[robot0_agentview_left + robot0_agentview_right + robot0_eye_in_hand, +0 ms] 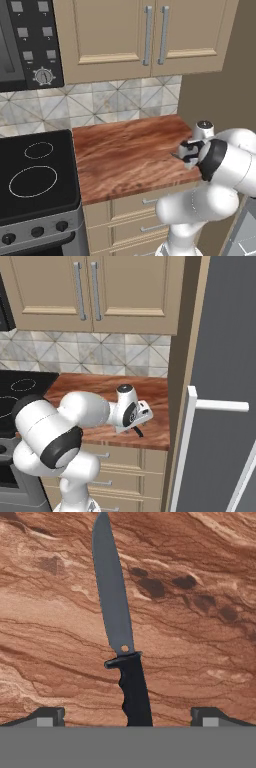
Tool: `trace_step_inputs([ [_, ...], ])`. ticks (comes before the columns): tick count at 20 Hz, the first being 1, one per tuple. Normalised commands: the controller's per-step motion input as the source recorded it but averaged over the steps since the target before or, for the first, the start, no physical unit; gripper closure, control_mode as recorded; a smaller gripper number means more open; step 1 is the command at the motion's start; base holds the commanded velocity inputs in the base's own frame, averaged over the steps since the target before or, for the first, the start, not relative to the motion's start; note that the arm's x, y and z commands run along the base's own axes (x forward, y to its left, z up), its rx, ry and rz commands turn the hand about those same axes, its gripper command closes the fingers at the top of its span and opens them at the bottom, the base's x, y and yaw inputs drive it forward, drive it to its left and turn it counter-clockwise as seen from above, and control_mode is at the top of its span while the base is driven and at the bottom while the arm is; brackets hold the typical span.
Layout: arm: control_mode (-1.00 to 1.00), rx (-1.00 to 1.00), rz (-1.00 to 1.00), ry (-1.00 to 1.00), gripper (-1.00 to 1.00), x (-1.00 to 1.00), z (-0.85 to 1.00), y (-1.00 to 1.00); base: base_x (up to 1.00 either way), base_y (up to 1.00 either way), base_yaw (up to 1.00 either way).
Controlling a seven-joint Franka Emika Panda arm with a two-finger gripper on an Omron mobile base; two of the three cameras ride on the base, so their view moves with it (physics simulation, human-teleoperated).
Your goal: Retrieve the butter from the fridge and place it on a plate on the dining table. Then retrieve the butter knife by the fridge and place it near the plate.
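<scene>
The butter knife (119, 627), with a black handle and a dark blade, lies flat on the wood-topped counter (125, 150) near its right end, beside the fridge (225, 356). My gripper (127, 716) hangs just above it, pointing down and open, one fingertip (47, 716) on each side of the handle and not touching it. From the right base view, a bit of the knife (138, 431) pokes out under the hand (131, 413). The butter, the plate and the dining table are out of view.
A black stove top (35, 175) adjoins the counter on the left, under a microwave (25, 40). Beige wall cabinets (145, 35) hang above the tiled backsplash. The fridge's white bar handle (182, 456) stands close at the right.
</scene>
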Motion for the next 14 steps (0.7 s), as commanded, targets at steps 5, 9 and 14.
trace_step_inputs([
  [5,-1.0,0.02,0.05,0.04,-1.0,0.23,-0.08,-0.03,0.0,0.0,0.0],
  [9,-1.0,0.02,0.02,0.06,-1.0,0.23,-0.22,-0.14,0.0,0.0,0.0],
  [14,-1.0,0.06,0.0,0.07,-1.0,0.04,-0.27,-0.01,0.0,0.0,0.0],
])
